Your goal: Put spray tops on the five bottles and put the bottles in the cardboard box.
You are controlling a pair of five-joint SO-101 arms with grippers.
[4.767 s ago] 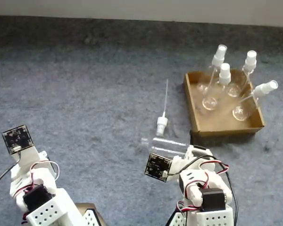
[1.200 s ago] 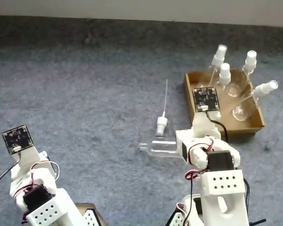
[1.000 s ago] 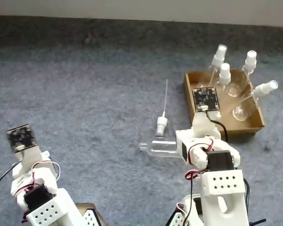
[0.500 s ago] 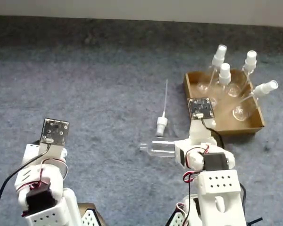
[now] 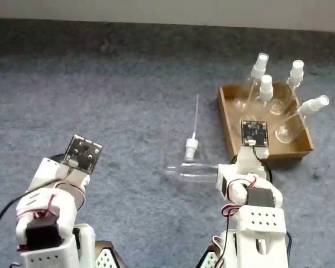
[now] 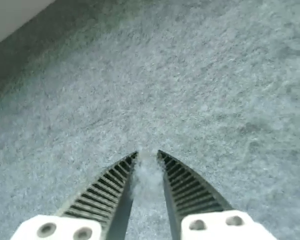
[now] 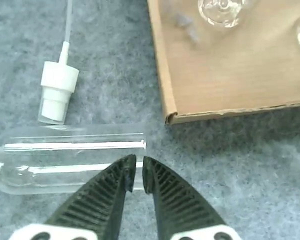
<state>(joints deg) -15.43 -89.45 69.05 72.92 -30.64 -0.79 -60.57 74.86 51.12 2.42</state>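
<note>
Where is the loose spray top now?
High view: the spray top lies on the carpet left of the cardboard box, just beyond the capless bottle.

**Carpet** [image 5: 117, 100]: blue-grey, finely mottled, with a darker band along the far edge.
**Wall strip** [image 5: 167, 8]: off-white, plain.
**Cardboard box** [image 5: 224, 120]: tan-brown, unpatterned, with a paler floor inside.
**Bottles in the box** [image 5: 266, 89]: clear and colourless, each with a white spray top.
**Loose bottle** [image 5: 192, 172]: clear, with thin white streaks of reflection along its length.
**Loose spray top** [image 5: 191, 148]: white, with a pale translucent tube.
**Left gripper** [image 6: 147, 155]: black fingers with a ribbed pattern, on white bases.
**Right gripper** [image 7: 139, 161]: the same black ribbing on white bases.
**Left arm** [image 5: 47, 212] and **right arm** [image 5: 257, 218]: white housings, black motors, and red, white and black wires.
**Camera boards** [image 5: 254, 133]: black, with small metallic specks.
</note>
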